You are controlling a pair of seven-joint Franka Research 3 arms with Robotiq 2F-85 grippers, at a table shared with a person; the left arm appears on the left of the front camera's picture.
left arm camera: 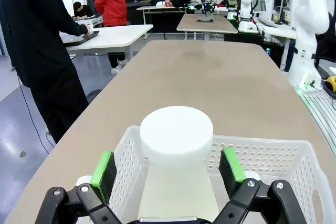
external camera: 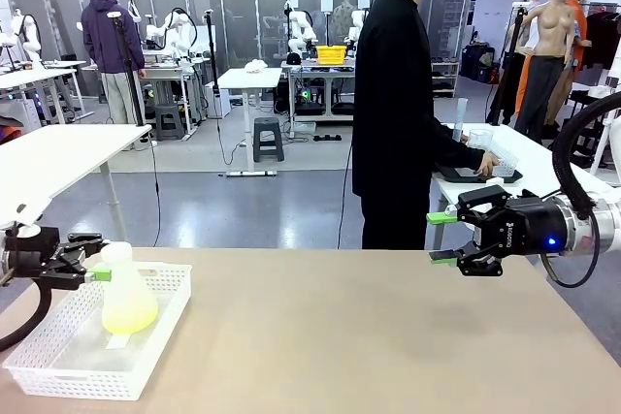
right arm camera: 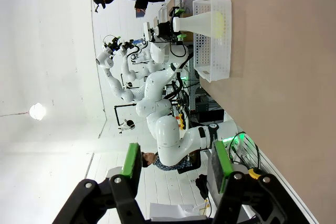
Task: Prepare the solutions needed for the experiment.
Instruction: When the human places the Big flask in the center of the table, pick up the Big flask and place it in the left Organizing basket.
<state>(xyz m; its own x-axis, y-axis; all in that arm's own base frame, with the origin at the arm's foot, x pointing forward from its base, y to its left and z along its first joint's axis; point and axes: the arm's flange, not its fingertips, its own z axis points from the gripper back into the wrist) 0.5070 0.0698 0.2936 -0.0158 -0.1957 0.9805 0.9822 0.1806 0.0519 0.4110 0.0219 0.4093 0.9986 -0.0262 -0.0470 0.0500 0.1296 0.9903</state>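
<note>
At the lower left of the front view I saw a translucent white conical flask (external camera: 126, 295) standing upright in a white perforated basket (external camera: 58, 361) on the tabletop (external camera: 369, 336), with the pale yellow-green solution (external camera: 130, 315) pooled shallow in its wide base. The left gripper (external camera: 97, 275) sat at the flask's neck, its fingers spread to either side of it and clear of it. My left wrist view gave me what the front one hid: the flask's flat round top (left arm camera: 176, 128) dead centre between the green pads (left arm camera: 101, 167), gaps on both sides. The right gripper (external camera: 441, 238) hovered at the right of the front view, fingers partly apart, empty. Its wrist view caught the basket rolled sideways in the upper right.
</note>
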